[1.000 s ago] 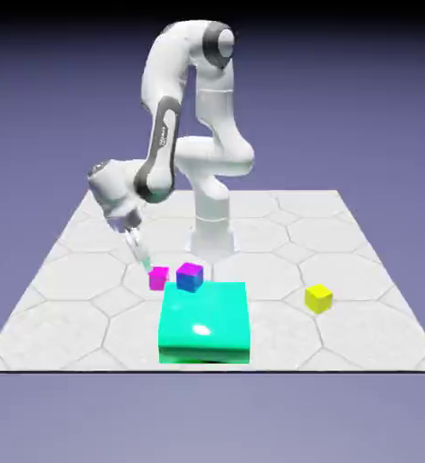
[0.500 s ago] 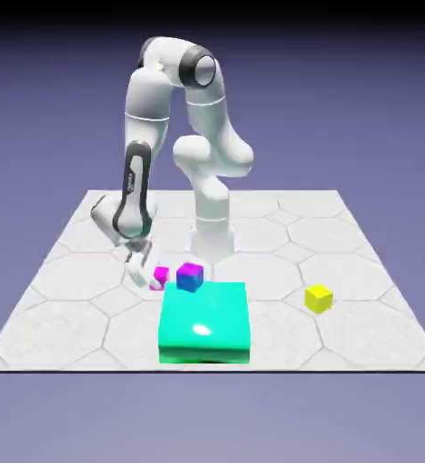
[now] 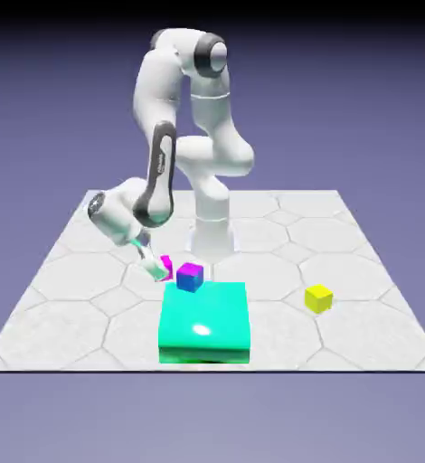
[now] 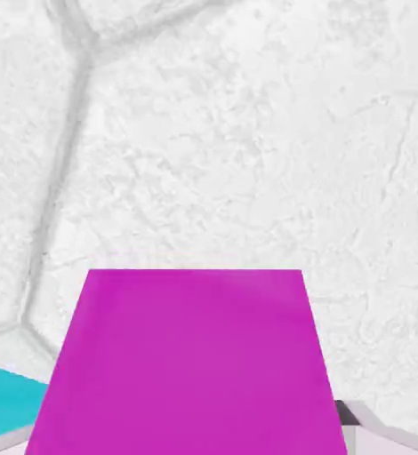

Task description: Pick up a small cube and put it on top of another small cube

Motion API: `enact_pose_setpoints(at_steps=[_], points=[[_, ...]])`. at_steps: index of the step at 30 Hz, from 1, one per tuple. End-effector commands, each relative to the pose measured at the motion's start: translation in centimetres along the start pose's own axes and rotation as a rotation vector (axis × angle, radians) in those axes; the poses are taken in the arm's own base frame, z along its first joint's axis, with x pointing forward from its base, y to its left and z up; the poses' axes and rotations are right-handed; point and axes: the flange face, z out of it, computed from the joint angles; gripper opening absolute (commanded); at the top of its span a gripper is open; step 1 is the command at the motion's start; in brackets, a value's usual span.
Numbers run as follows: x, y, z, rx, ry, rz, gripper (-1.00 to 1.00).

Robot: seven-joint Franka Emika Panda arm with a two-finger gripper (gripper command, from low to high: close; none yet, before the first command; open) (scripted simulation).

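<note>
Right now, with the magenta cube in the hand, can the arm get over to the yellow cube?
Probably yes. The hand is shut on the magenta cube, and the yellow cube sits alone on open table. The blue cube and teal block lie between, so carrying high looks wise.

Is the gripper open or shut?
Shut on the magenta cube: in the hand view it fills the gap between the gripper's fingertips.
</note>
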Motion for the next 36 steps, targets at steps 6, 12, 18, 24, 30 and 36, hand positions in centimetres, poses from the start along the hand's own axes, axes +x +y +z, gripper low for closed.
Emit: enact_pose_setpoints(at_steps=[6, 12, 18, 24, 30, 36], points=[[3.9, -0.9, -2.1, -0.106, 0.15, -0.37, -1.0], [3.7, -4.8, -4.3, -0.304, 0.305, -0.795, -1.0], [-5.6, -13.3, -6.1, -0.618, 0.526, -1.28, -1.0], [-17.7, -19.7, -6.7, -0.946, 0.779, -1.688, -1.0], [-31.3, -19.7, -2.2, -1.099, 0.965, -1.925, -1.0], [-40.2, -15.1, 4.1, -1.111, 1.039, -2.058, -1.0]])
